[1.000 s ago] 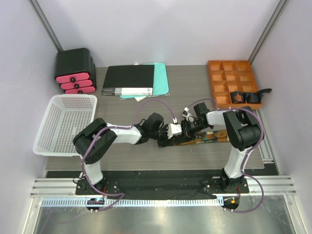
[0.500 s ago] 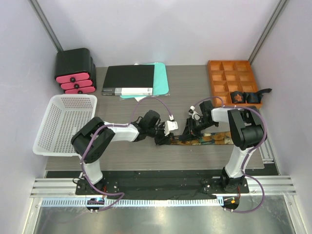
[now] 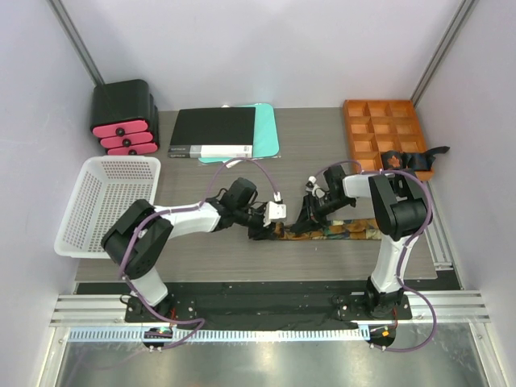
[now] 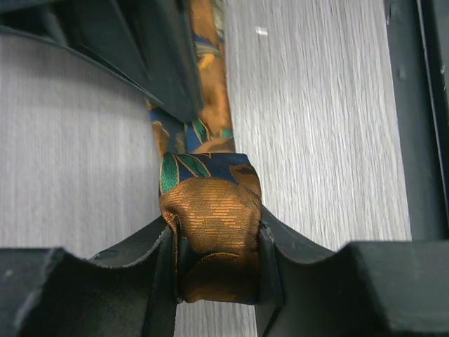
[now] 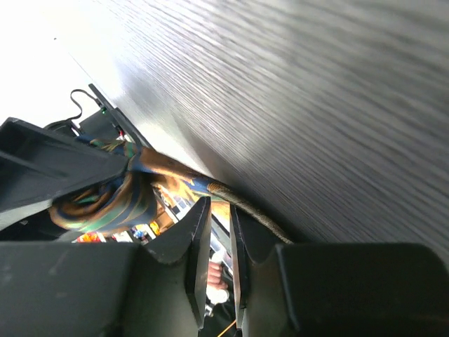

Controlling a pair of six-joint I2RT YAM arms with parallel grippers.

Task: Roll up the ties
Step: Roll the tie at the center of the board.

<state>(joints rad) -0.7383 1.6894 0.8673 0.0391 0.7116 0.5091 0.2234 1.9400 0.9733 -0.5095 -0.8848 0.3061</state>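
A tie [image 3: 348,232], dark with orange-gold, blue and green patterning, lies flat along the table's front. My left gripper [image 3: 260,229] is shut on its rolled-up end [image 4: 214,242], squeezing the small roll between both fingers. The unrolled strip runs away from the roll [image 4: 210,91] under the right arm. My right gripper [image 3: 303,223] sits low on the strip just right of the roll. Its jaws [image 5: 219,210] are nearly together with only a thin empty slit, and the tie's edge [image 5: 242,205] passes across their tips. A rolled tie [image 3: 393,160] sits in the orange tray.
An orange compartment tray [image 3: 379,121] stands at the back right with a dark item [image 3: 427,155] at its edge. A white basket [image 3: 101,205] is at the left, black-and-pink drawers [image 3: 122,118] at the back left, and a black book on teal folders [image 3: 218,133] at the back.
My left gripper has drawn left with the rolled end. The right gripper has shifted slightly along the strip, and more flat tie shows to its right.
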